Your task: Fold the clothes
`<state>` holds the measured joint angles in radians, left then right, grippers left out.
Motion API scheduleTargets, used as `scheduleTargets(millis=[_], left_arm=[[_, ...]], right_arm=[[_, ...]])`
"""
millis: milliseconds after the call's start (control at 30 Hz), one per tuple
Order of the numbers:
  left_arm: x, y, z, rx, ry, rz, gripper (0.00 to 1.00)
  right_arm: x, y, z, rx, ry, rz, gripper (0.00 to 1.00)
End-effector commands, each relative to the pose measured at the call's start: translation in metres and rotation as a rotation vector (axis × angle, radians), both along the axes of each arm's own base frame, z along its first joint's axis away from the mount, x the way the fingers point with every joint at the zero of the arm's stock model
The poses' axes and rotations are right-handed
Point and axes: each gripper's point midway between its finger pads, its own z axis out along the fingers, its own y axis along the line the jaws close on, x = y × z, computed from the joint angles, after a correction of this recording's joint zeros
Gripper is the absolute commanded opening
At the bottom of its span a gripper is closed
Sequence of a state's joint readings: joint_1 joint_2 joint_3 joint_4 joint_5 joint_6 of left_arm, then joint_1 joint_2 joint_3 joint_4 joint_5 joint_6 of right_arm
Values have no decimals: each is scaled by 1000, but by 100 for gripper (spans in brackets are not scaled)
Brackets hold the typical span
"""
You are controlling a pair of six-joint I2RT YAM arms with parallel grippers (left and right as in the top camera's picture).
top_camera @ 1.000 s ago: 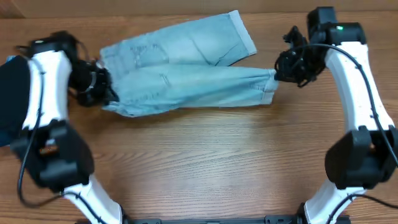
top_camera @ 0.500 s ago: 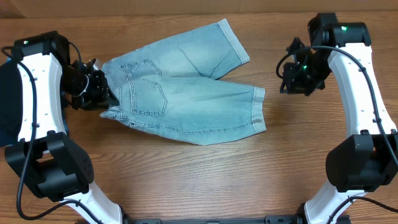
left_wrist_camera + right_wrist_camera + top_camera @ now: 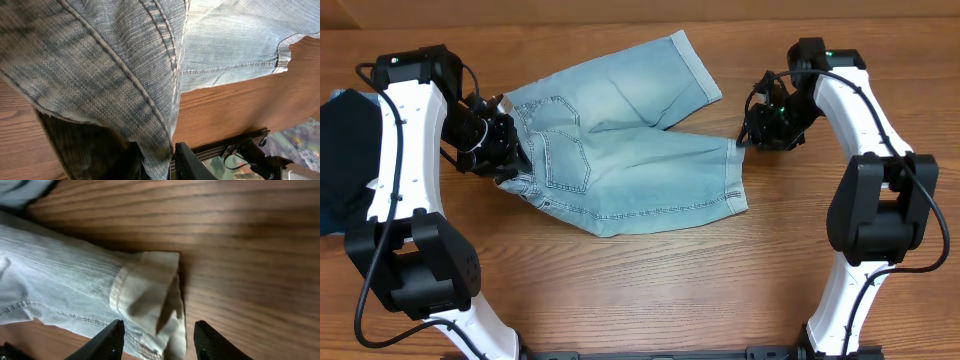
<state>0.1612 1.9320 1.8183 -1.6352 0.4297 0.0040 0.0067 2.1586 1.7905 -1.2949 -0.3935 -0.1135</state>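
Observation:
The pale light-blue denim shorts (image 3: 620, 150) lie spread on the wooden table, back pockets up, waistband held up at the left, two cuffed legs at the right. My left gripper (image 3: 510, 165) is part closed on the waistband edge; in the left wrist view the denim (image 3: 125, 65) fills the frame and is pinched between the fingers (image 3: 167, 160). My right gripper (image 3: 745, 140) is open, with its fingers on either side of the near leg's cuffed hem (image 3: 150, 295), which shows in the right wrist view between the fingertips (image 3: 157, 340).
A black garment (image 3: 345, 160) lies at the far left edge, beside my left arm. Bare wooden table (image 3: 670, 290) stretches in front of the shorts. The arm bases stand at the front edge.
The shorts dropped from a stretched hold and now have their legs on the table and the waistband held up by my left gripper. My right gripper let go of the leg hem, drew away, then came back to it. My left gripper shifted slightly right.

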Motion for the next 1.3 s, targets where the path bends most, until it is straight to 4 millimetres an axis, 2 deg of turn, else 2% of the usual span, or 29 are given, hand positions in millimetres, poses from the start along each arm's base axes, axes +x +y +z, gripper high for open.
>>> scheduleTargets(millis=[0,233,267,333,367,400,467,533,567,600,700,800,867,1067,1167,1267], left_arm=[[-1,-1,0,-7,-6,-19,26],[-2,2,-1,13,-2,-23,26],[-2,3,-1,15,-2,-23,26],[-2,3,-1,15,-2,-23,25],[-2,3,-2,15,-2,-24,25],[-2,3,-1,15,-3,-24,25],[-2,3,-2,19,-2,-24,17],[-4,12,-5,68,11,-20,4],[-4,20,-7,111,23,0,4],[-3,29,-10,156,28,31,4],[5,39,-12,178,3,64,4],[6,42,-12,181,-3,70,4],[6,42,-12,182,-2,70,4],[3,36,-10,152,10,73,4],[6,11,-2,13,-15,55,4],[15,-16,6,-95,-117,-81,4]], right_arm=[[0,16,2,63,-17,31,49],[-5,39,2,62,-19,89,49],[-5,41,2,62,-21,92,46],[-6,41,1,62,-17,92,32],[-6,41,1,62,-17,92,5],[-6,41,1,62,-17,91,4],[-6,39,1,61,-12,85,4],[-3,25,16,54,-13,53,4],[0,17,28,54,-25,32,4],[7,1,54,53,-69,-5,4],[15,-25,116,45,-198,-39,4],[13,-37,159,33,-298,-54,4],[8,-39,170,23,-331,-36,4],[2,-52,170,-59,-322,-45,4],[-3,-54,170,-74,-309,-47,4],[-7,-57,179,-89,-330,-51,4]])
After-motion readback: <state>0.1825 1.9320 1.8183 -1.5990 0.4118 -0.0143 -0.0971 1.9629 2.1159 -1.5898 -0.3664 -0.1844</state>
